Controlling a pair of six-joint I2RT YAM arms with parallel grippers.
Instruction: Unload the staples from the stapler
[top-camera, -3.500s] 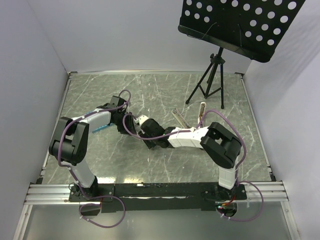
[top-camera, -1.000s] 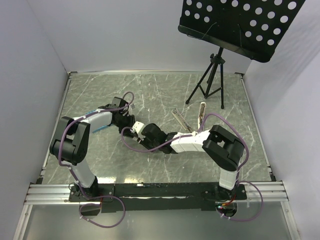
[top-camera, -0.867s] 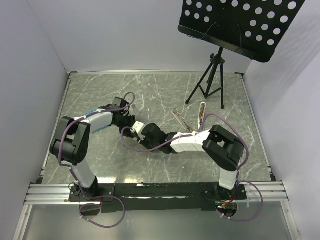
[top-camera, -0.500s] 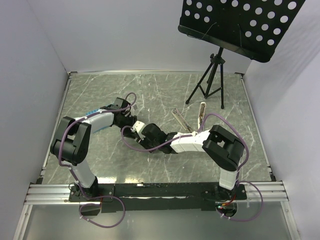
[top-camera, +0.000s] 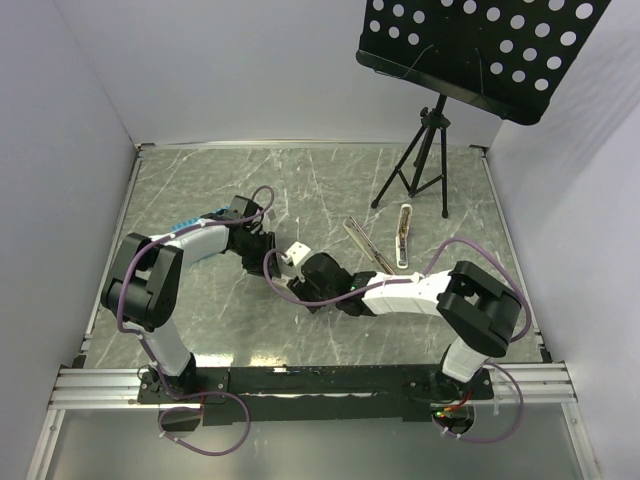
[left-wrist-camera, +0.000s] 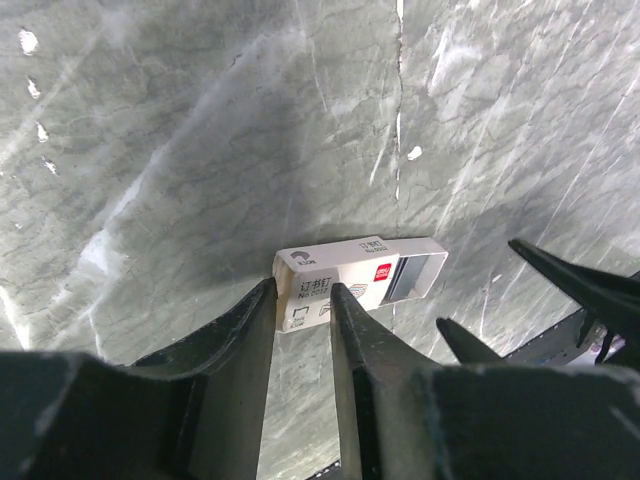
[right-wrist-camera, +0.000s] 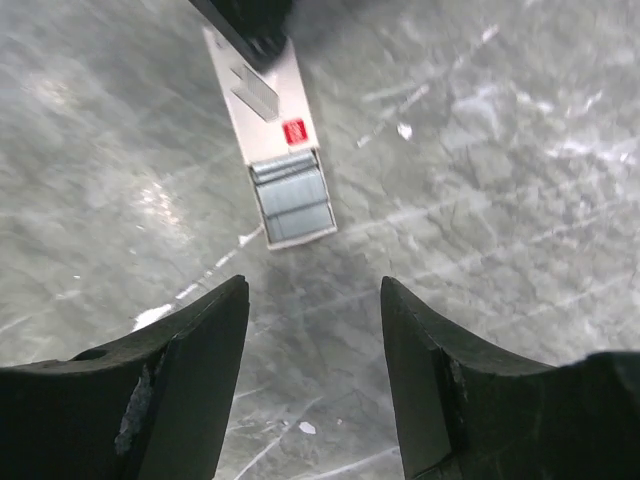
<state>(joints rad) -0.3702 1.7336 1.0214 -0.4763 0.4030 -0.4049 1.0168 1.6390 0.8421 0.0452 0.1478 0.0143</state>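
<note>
The stapler (top-camera: 403, 235) is a slim white bar with a brownish inside. It lies on the table at the right of centre, with a thin silvery rail (top-camera: 361, 241) beside it. Both are away from the grippers. My left gripper (top-camera: 264, 244) (left-wrist-camera: 300, 297) is shut on one end of a tiny white staple box (left-wrist-camera: 362, 277) (top-camera: 293, 252) that rests on the table. The box's drawer is slid out and shows grey staples (right-wrist-camera: 291, 205). My right gripper (right-wrist-camera: 315, 290) (top-camera: 308, 270) is open and empty, just short of the box's open end (right-wrist-camera: 275, 150).
A black tripod (top-camera: 420, 160) with a perforated music stand (top-camera: 480, 50) stands at the back right. A blue item (top-camera: 185, 223) shows beside the left forearm. White walls enclose the marble tabletop (top-camera: 330, 190).
My right arm has drawn back to the right, away from the box, and its elbow has swung right. The box's drawer now stands open. My left gripper still holds the box.
</note>
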